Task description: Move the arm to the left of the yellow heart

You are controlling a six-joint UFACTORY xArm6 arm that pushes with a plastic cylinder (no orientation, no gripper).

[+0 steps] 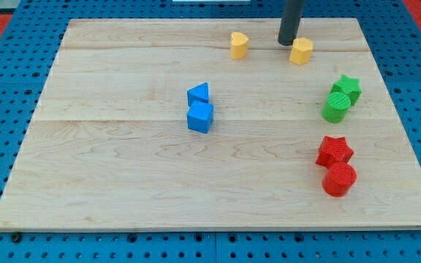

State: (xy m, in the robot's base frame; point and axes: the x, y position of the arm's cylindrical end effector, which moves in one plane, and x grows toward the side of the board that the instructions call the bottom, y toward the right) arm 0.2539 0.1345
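Two yellow blocks sit near the view's top. One is right of centre and looks hexagonal. The other is further left, and is heart-shaped. My dark rod comes down from the top edge, and my tip rests on the board just left of the right-hand yellow block, almost touching it. The left-hand yellow block is a short way off to the tip's left.
A blue triangle-like block and a blue cube touch near the board's middle. A green star and a green cylinder sit at the right. A red star and a red cylinder sit at lower right.
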